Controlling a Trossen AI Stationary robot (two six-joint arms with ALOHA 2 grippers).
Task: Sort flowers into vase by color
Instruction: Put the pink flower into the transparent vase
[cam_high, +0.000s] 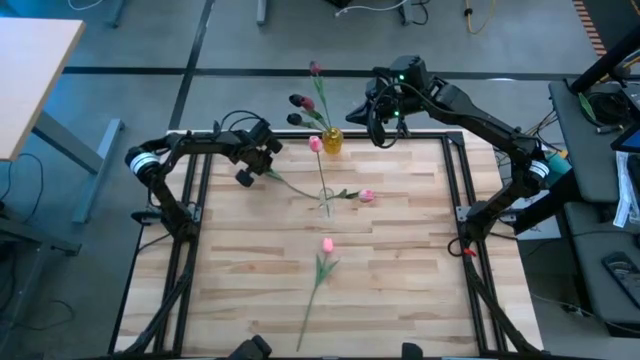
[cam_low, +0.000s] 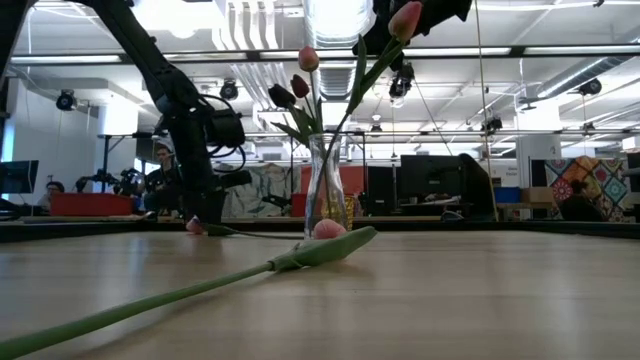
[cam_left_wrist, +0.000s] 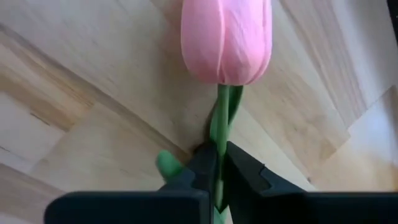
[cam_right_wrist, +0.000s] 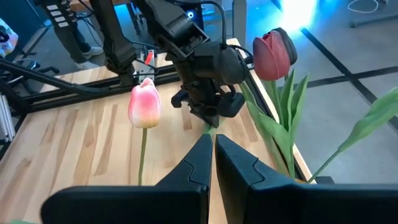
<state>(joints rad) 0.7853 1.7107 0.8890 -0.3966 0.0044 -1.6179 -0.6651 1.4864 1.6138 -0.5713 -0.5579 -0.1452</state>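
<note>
A light pink tulip lies nearest on the wooden surface, its head toward the middle and its long green stem running back toward the near edge. In the low view this flower's stem slants across the foreground.

Farther in, near the middle of the surface, a second pink tulip stands in a clear glass vase with its head pointing right; its stem crosses that of another flower just to its left.

To the left of these, the left gripper is down at the surface, clenched on the green stem of a pink tulip. The left wrist view shows its two dark fingers pinching the stem just below the head, with the head lying against the wood.

At the middle of the far edge stands a yellowish vase. It holds dark maroon tulips leaning left and far, and a pink tulip shows just beside its left rim.

The right gripper hovers just right of the vase at the far edge, fingers pressed together and holding nothing. Its wrist view looks past a maroon head and a pink head toward the left arm.
</note>
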